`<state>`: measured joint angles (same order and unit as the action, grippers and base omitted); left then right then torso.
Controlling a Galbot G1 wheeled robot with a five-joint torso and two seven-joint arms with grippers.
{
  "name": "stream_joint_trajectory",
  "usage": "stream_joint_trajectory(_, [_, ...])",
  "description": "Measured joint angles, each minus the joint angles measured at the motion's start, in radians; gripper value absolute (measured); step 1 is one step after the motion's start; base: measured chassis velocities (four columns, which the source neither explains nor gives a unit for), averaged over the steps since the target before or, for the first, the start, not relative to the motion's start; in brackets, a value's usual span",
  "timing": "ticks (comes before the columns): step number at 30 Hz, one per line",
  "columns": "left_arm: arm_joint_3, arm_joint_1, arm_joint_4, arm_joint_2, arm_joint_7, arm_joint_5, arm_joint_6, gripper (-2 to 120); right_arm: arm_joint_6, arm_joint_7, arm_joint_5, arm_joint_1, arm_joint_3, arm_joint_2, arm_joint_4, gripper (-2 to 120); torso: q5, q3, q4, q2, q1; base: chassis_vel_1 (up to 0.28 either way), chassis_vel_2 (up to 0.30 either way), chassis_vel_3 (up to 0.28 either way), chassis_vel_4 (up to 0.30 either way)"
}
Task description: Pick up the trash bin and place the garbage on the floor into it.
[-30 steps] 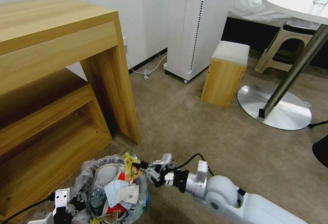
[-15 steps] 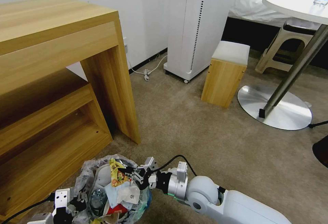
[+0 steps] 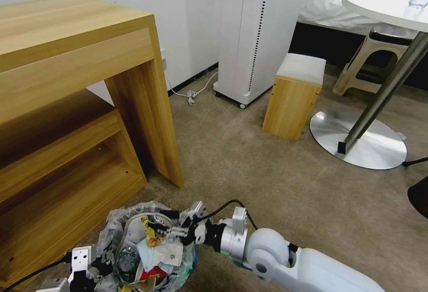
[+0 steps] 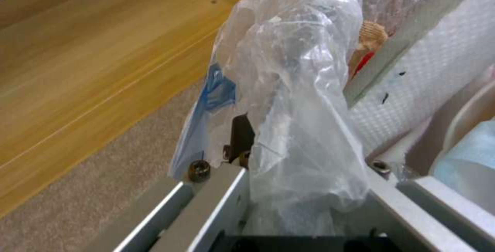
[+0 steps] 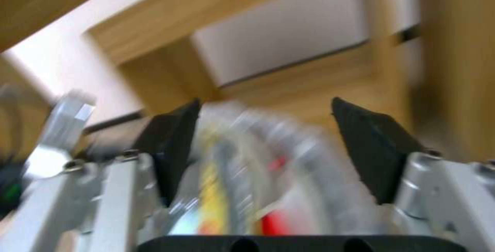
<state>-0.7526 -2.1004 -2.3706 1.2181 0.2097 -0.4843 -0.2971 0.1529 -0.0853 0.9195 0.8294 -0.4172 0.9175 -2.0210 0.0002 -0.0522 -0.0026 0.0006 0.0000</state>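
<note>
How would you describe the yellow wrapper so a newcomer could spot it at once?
Start at the wooden desk; at its foot is the trash bin lined with a crinkly bag. The yellow wrapper lies on top of the litter beside the right gripper, the only yellow printed piece among white and blue items.

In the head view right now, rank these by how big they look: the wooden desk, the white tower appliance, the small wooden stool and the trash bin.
1. Wooden desk, nearest, so enlarged.
2. White tower appliance.
3. Trash bin, partly cut off and nearer.
4. Small wooden stool.
</note>
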Motion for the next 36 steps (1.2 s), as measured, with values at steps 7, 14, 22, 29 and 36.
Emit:
stream_joint_trajectory(7, [-0.011, 0.008, -0.003, -0.009, -0.019, -0.012, 0.005, 1, 0.163, 0.29, 0.02, -0.061, 0.123, -0.082, -0.08, 96, -0.0001, 0.0, 0.0001, 0.0, 0.0, 0.0, 0.0, 0.0, 0.0])
stream_joint_trajectory(14, [-0.007, 0.03, 0.008, -0.012, -0.019, -0.031, 0.012, 1, 0.295, 0.475, 0.004, -0.031, 0.211, -0.141, -0.034, 100, -0.0001, 0.0, 0.0002, 0.0, 0.0, 0.0, 0.0, 0.0, 0.0])
stream_joint_trajectory(22, [-0.084, 0.036, -0.025, -0.064, 0.039, -0.152, -0.008, 1, 0.307, 0.504, -0.057, 0.133, 0.318, -0.095, 0.039, 100, -0.0003, 0.0, 0.0, 0.0, 0.0, 0.0, 0.0, 0.0, 0.0])
stream_joint_trajectory(29, [-0.135, 0.017, -0.053, -0.105, 0.143, -0.317, -0.053, 1, 0.373, 0.445, -0.112, 0.184, 0.355, -0.08, 0.115, 100, -0.0002, 0.0, 0.0, 0.0, 0.0, 0.0, 0.0, 0.0, 0.0])
stream_joint_trajectory(36, [-0.142, 0.036, -0.054, -0.102, 0.19, -0.389, -0.07, 1, 0.37, 0.237, -0.207, 0.114, 0.316, -0.118, 0.172, 100, -0.0002, 0.0, 0.0001, 0.0, 0.0, 0.0, 0.0, 0.0, 0.0])
